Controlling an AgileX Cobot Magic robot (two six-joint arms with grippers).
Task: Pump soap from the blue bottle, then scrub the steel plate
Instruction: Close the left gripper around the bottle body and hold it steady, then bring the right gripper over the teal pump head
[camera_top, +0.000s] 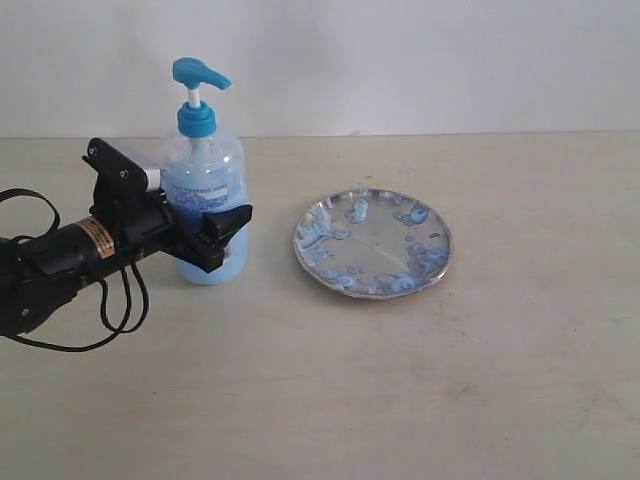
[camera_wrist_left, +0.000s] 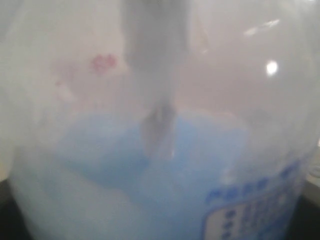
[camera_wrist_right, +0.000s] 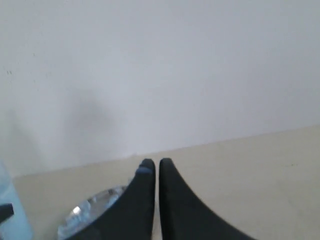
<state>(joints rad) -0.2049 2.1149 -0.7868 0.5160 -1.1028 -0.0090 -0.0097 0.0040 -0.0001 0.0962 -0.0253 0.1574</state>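
Left end effector: I see it clamped round the lower body of the bottle.
Right end effector: I read it as clenched, fingers almost together with nothing between them.
Bottle: upright, toward the left edge of the surface, far half.
Plate: mid-surface, apart from the bottle, patterned with blue flowers.

The blue bottle is a blur, label unreadable; the steel plate is cut off, partly behind the right end effector.
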